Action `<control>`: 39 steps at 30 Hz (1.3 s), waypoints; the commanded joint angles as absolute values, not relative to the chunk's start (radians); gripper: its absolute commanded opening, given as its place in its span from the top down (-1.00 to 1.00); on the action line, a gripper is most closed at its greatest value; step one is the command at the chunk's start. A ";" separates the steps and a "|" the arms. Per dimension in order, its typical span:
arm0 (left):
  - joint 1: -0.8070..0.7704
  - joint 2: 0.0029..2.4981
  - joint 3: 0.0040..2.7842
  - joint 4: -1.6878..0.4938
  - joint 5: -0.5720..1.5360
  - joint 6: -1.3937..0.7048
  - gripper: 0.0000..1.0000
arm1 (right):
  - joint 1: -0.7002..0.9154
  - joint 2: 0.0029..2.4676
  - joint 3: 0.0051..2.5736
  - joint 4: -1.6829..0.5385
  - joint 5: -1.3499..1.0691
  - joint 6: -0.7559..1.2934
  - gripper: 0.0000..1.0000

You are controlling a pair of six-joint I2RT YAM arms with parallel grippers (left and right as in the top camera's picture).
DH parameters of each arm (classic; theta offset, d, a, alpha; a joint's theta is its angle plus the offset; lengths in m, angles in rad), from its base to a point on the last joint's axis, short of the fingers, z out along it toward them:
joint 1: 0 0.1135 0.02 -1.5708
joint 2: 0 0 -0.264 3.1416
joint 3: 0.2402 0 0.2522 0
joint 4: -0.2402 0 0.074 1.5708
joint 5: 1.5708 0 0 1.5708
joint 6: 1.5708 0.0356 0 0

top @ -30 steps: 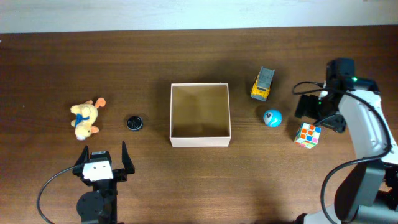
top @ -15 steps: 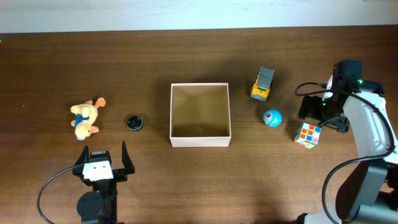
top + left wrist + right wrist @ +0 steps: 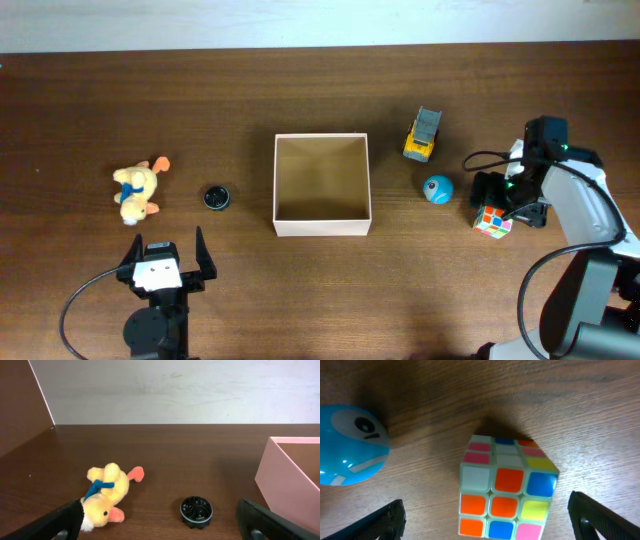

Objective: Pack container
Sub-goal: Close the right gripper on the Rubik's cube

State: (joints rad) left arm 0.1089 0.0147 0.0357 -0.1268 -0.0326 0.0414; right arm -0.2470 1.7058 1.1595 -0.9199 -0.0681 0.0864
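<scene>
Cardboard container (image 3: pixel 322 226) sits in the middle of the brown table (image 3: pixel 300 90), just where it was a moment ago. Nothing is inside it. No toy has moved either.

What has changed is the right arm. It has come closer to the colourful cube (image 3: pixel 490 219), and the right gripper (image 3: pixel 505 203) is now over it instead of behind it. The left gripper (image 3: pixel 166 248) has stayed at the near edge of the table.

Both grippers are wide apart and hold nothing. In the right wrist view, the right gripper (image 3: pixel 490 519) has one dark finger on each side of the cube (image 3: pixel 507 487), and neither finger touches it. It may be quite low, but I cannot tell how high it hangs.

From above, the blue ball (image 3: pixel 436 188) lies between the container and the cube, and the yellow truck (image 3: pixel 423 135) is just behind the ball. The right wrist view shows the eye on the ball (image 3: pixel 350 445) and the cube's orange, blue, yellow and pink squares.

On the left lie a fluffy duck (image 3: pixel 137 190) and a black round thing (image 3: pixel 216 197). The left wrist view shows the duck's (image 3: pixel 106 495) blue ribbon, the ribs on the black round thing (image 3: pixel 196 511), and one wall of the container (image 3: pixel 287 485). Both lie ahead of the left gripper (image 3: pixel 162 520).
</scene>
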 commanded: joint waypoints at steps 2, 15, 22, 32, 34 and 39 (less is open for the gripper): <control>0.114 0.005 0.030 -0.125 -0.021 0.057 -0.98 | -0.242 1.708 1.099 -0.884 -0.084 0.074 -0.87; 0.114 0.005 0.030 -0.125 -0.021 0.057 -0.99 | -0.242 1.708 1.071 -0.824 -0.097 0.075 -0.69; 0.114 0.005 0.030 -0.125 -0.021 0.057 -0.99 | -0.242 1.708 1.070 -0.810 -0.097 0.075 -0.52; 0.114 0.005 0.030 -0.125 -0.021 0.057 -0.99 | -0.243 1.708 0.991 -0.769 -0.094 0.075 -0.51; 0.114 0.005 0.030 -0.125 -0.021 0.057 -0.99 | -0.242 1.708 0.972 -0.765 -0.094 0.075 -0.50; 0.114 0.005 0.030 -0.125 -0.021 0.057 -0.98 | -0.243 1.708 0.970 -0.762 -0.094 0.075 -0.43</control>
State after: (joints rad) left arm 0.1089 0.0147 0.0357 -0.1268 -0.0326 0.0418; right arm -0.2470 1.7058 0.9737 -0.7696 -0.0818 0.0765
